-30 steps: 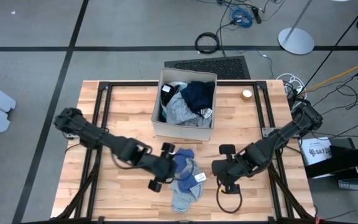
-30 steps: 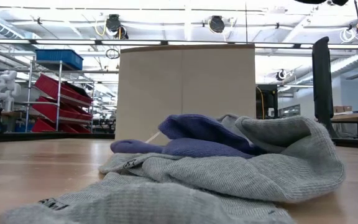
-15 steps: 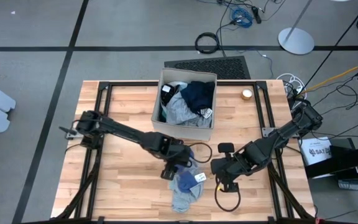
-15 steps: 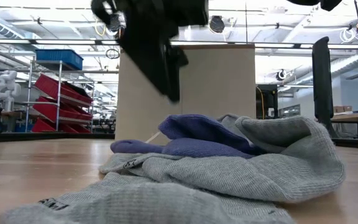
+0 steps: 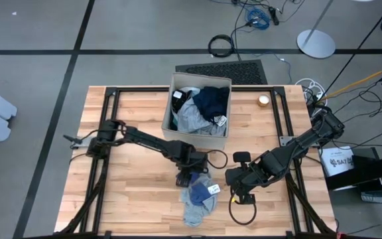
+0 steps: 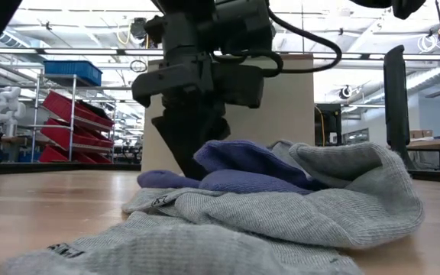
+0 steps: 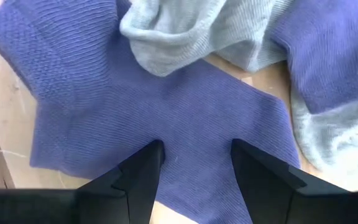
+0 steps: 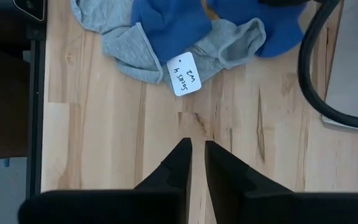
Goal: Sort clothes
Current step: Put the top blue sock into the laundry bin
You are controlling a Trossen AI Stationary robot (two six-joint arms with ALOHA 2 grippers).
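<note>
A pile of socks lies on the table's near middle: a blue sock (image 5: 198,193) and a grey sock (image 5: 192,214), with a white tag (image 8: 184,73). My left gripper (image 7: 194,168) points down, open, with its fingers astride the blue sock's (image 7: 185,118) flat middle; the low view shows the gripper (image 6: 193,153) down at the pile's far side. My right gripper (image 8: 197,152) hangs over bare wood to the right of the pile, its fingers a narrow gap apart with nothing between them. More clothes, grey, navy and white, fill the beige box (image 5: 196,137). My left gripper comes at the blue sock's middle (image 7: 194,134) from above, its fingers pointing down and standing apart over a single flat spread of cloth. Whether the fingertips touch the cloth I cannot tell. The sock lies flat on the table, partly under the grey sock.
The beige box (image 6: 281,99) stands just beyond the pile. A black cable loop (image 5: 243,214) hangs from my right arm above the wood. A small tape roll (image 5: 263,100) sits at the far right. Bare wood stretches left of the pile.
My left gripper has come down onto the blue sock, tipping more steeply downward, still open. The socks lie as they did. My right arm has kept still.
</note>
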